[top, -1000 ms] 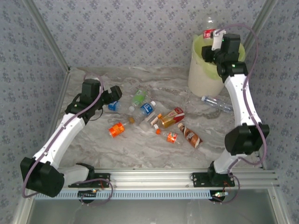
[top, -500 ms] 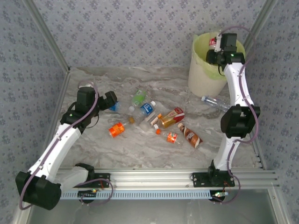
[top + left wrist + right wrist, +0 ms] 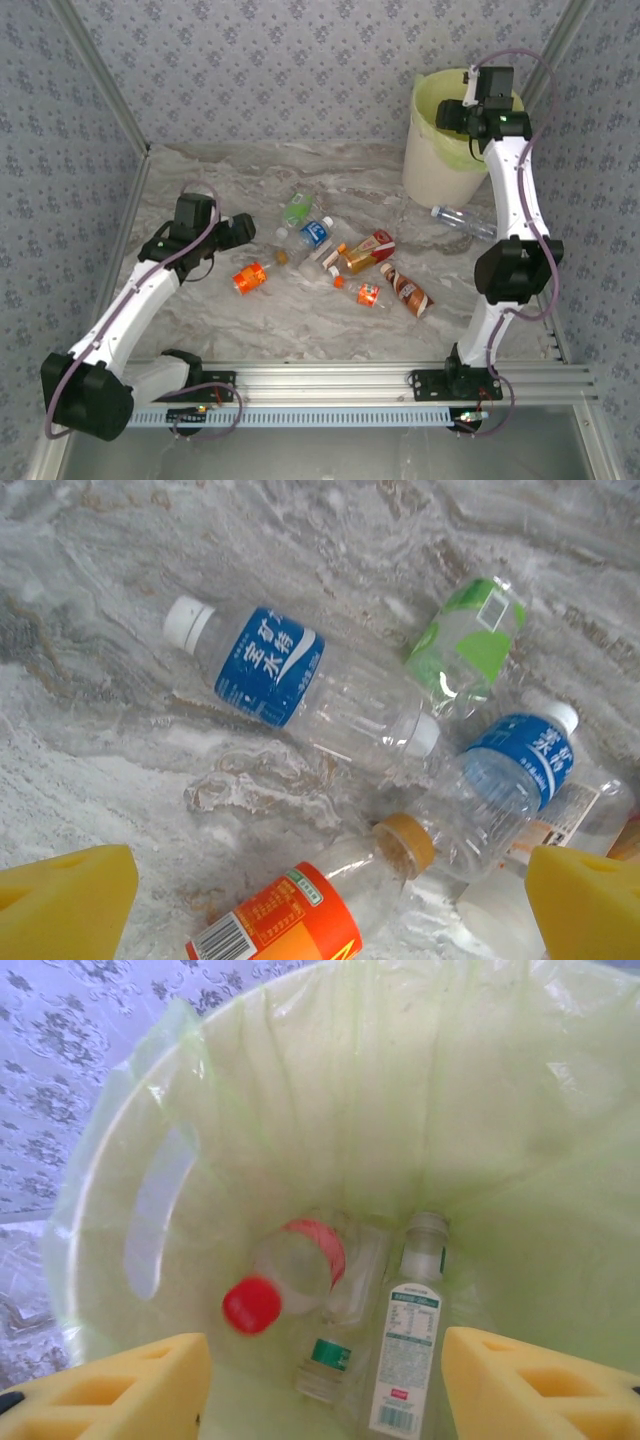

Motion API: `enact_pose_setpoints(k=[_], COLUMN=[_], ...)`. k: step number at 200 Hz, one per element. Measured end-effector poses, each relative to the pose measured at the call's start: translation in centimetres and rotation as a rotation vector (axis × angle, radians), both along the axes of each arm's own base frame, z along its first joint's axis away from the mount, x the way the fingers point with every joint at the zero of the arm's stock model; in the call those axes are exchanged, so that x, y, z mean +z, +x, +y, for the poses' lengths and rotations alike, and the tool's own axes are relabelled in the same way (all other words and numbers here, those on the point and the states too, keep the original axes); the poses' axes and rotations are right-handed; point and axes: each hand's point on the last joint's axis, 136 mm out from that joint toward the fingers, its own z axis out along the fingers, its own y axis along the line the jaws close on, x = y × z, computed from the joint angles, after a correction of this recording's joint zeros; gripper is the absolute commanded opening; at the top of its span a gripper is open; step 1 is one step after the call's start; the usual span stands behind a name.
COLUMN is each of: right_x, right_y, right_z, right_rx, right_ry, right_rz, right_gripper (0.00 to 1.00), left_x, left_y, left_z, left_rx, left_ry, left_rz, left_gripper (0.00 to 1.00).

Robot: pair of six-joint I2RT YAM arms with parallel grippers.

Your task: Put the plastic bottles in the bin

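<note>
The bin (image 3: 432, 150) stands at the back right, lined with a yellow-green bag (image 3: 330, 1080). My right gripper (image 3: 470, 97) hangs open over its mouth, nothing between its yellow pads (image 3: 110, 1390). Below it a red-capped bottle (image 3: 285, 1275), blurred, drops among two bottles lying inside, one white-labelled (image 3: 405, 1360). My left gripper (image 3: 238, 232) is open well above the table, over the orange-labelled bottle (image 3: 290, 920) with a tan cap. Ahead of it lie a blue-labelled bottle (image 3: 270, 665), a green one (image 3: 465, 645) and another blue one (image 3: 520, 765).
More bottles lie mid-table: a red-yellow one (image 3: 368, 247), a brown one (image 3: 405, 288), a small orange one (image 3: 362, 291). A clear bottle (image 3: 465, 220) lies beside the bin's foot. Patterned walls close the left, back and right.
My right gripper swung over the bin's mouth and let go of the red-labelled bottle, which now falls inside. My left gripper drew back toward the orange bottle.
</note>
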Motion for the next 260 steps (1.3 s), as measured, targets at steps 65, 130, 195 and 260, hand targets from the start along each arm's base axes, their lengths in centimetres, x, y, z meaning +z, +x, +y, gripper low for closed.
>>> enact_pose_setpoints(k=[65,130,195,260], right_x=[3.1,4.0,1.8,0.7], right_y=[-4.8,-9.9,-13.9,-14.1], right_z=[2.9,6.9,9.9,10.3], right_rx=[0.044,0.164,0.287,0.295], right_ry=[0.026,0.045,0.042,0.048], right_rz=[-0.136,-0.258,-0.302,-0.3], right_gripper=[0.83,1.0,1.0,1.0], left_x=[-4.4,-6.5,-10.2,-12.5], left_y=[-1.8,-4.1,-7.3,-6.7], left_z=[0.5,0.6,0.2,-0.8], left_rx=[0.115,0.138,0.008,-0.091], left_ry=[-0.057,-0.036,0.083,0.128], left_rz=[0.161,0.264,0.353,0.243], left_gripper=[0.99,0.99,0.99,0.99])
